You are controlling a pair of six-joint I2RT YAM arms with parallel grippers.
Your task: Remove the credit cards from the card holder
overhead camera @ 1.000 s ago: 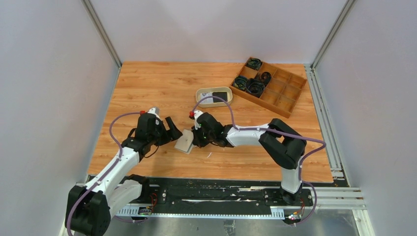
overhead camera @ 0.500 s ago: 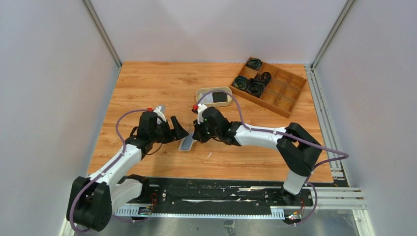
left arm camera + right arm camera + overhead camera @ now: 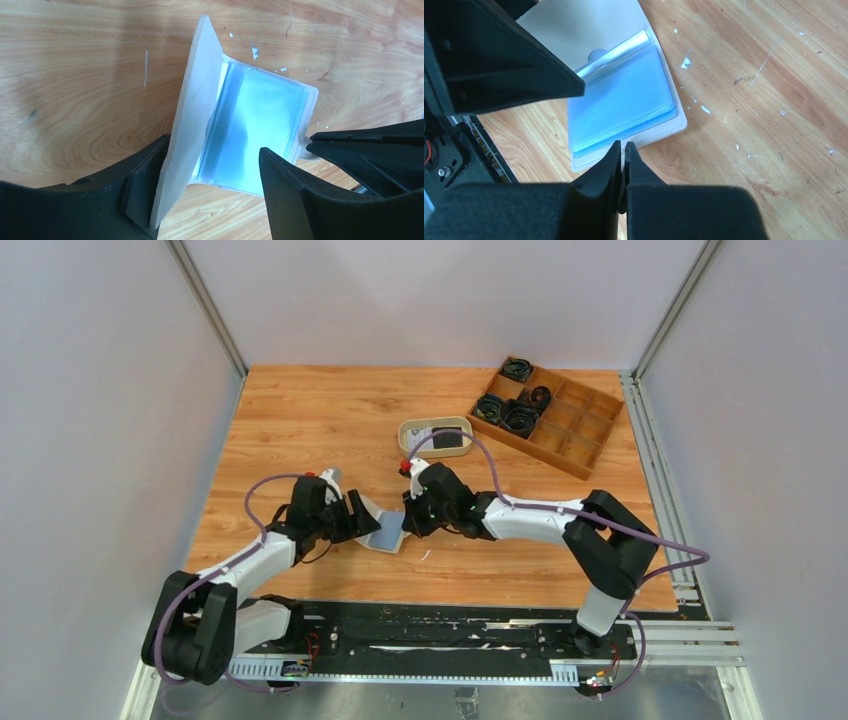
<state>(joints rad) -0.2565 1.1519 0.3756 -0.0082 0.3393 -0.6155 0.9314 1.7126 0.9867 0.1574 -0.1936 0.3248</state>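
The card holder (image 3: 386,534) lies open on the wood between the two grippers, its pale blue clear sleeves (image 3: 260,117) facing up. Its beige cover flap (image 3: 192,115) stands raised and leans on the left finger of my left gripper (image 3: 212,150). That gripper is open, and its other finger is clear of the flap. My right gripper (image 3: 623,146) is shut on the right edge of the card holder (image 3: 624,97). A black credit card (image 3: 448,440) and a white one (image 3: 421,433) lie in the oval tray; I see no cards in the sleeves.
The oval beige tray (image 3: 404,446) sits behind the grippers. A wooden compartment box (image 3: 578,427) at the back right holds black cable coils (image 3: 519,418). Grey walls close in both sides, and the arm bases line the near edge.
The card holder has opened out with its blue inside up and shifted slightly right. My left gripper has moved in around the raised flap and narrowed a little. The right gripper keeps its hold.
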